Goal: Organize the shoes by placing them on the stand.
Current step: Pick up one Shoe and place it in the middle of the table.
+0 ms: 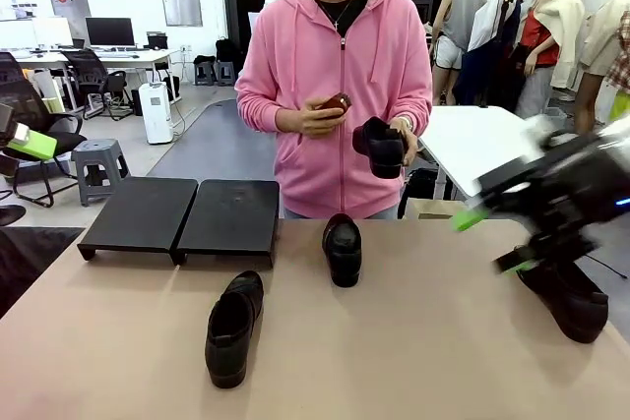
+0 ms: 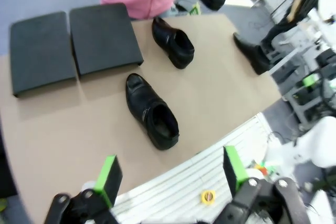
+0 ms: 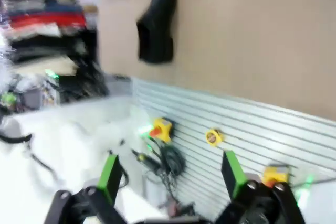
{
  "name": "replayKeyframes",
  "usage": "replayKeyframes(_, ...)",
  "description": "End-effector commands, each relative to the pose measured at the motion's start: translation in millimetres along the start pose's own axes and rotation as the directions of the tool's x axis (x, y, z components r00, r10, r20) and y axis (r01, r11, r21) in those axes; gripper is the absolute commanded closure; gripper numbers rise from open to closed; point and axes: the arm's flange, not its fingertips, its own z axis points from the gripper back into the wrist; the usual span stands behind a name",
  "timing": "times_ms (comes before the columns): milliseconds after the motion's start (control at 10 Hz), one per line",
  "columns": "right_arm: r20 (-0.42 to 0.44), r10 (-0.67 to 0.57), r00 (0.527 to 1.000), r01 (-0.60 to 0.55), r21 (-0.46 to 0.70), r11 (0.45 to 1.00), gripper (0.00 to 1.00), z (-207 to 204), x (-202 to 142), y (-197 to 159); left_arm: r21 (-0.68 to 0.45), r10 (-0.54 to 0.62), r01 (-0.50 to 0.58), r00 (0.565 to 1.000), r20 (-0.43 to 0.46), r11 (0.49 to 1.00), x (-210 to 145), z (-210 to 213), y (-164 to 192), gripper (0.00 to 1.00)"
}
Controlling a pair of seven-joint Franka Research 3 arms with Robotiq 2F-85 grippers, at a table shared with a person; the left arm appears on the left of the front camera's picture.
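- Left gripper (image 2: pixel 170 174), hanging over the table's near edge: green pads spread wide, nothing between them.
- Nearest shoe (image 1: pixel 232 330): a glossy black loafer flat on the tan, matte table (image 1: pixel 413 371), rounded toe aimed at the stand.
- Middle shoe (image 1: pixel 343 249): the same shiny leather with a low heel, alone near the table's centre.
- Right-hand shoe (image 1: pixel 566 297): near the table's right edge.
- Right gripper (image 1: pixel 492 240): blurred, high above the table and well clear of that shoe. Its pads stand apart and empty in the wrist view.
- My guess is this shoe gets picked next. The polished leather looks slippery, so the pads should straddle the firm wall by the opening, not the curved toe, and close squarely.
- Stand (image 1: pixel 182 215): two flat matte-black panels side by side at the far left, with no shoe on them. It sits low, so a carried shoe must clear its front edge before being set down level.
- Person's hand (image 1: pixel 402 131): beyond the table, closed around a fourth shoe (image 1: pixel 379 152).
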Motion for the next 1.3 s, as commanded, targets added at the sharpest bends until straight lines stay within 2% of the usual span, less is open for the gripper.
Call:
replayKeyframes(0,0.169,0.055,0.984,-0.081,0.15,0.985,0.0,25.7,-40.8,-87.9,-0.017,-0.007,0.007,1.0,0.007,1.0,0.2,-1.0,1.3,0.0)
replayKeyframes(100,0.245,0.111,0.963,-0.167,0.222,0.961,0.0,31.9,-53.3,-119.0,-0.017,-0.007,0.007,1.0,0.007,1.0,0.2,-1.0,1.3,0.0)
replayKeyframes(200,0.279,0.087,0.956,-0.155,0.233,0.96,0.0,26.7,-69.0,-140.9,-0.017,-0.007,0.007,1.0,0.007,1.0,0.2,-1.0,1.3,0.0)
replayKeyframes(300,0.266,0.086,0.96,-0.143,0.204,0.968,0.0,18.6,-76.3,-152.6,-0.017,-0.007,0.007,1.0,0.007,1.0,0.2,-1.0,1.3,0.0)
replayKeyframes(500,0.232,-0.052,0.971,0.037,0.07,0.997,0.0,-9.4,-76.5,-165.0,-0.017,-0.007,0.007,1.0,0.007,1.0,0.2,-1.0,1.3,0.0)
replayKeyframes(600,0.282,0.041,0.958,-0.101,0.202,0.974,0.0,130.4,-8.8,-118.9,-0.017,-0.007,0.007,1.0,0.007,1.0,0.2,-1.0,1.3,0.0)
replayKeyframes(1200,0.282,0.041,0.958,-0.101,0.202,0.974,0.0,130.4,-8.8,-118.9,-0.017,-0.007,0.007,1.0,0.007,1.0,0.2,-1.0,1.3,0.0)
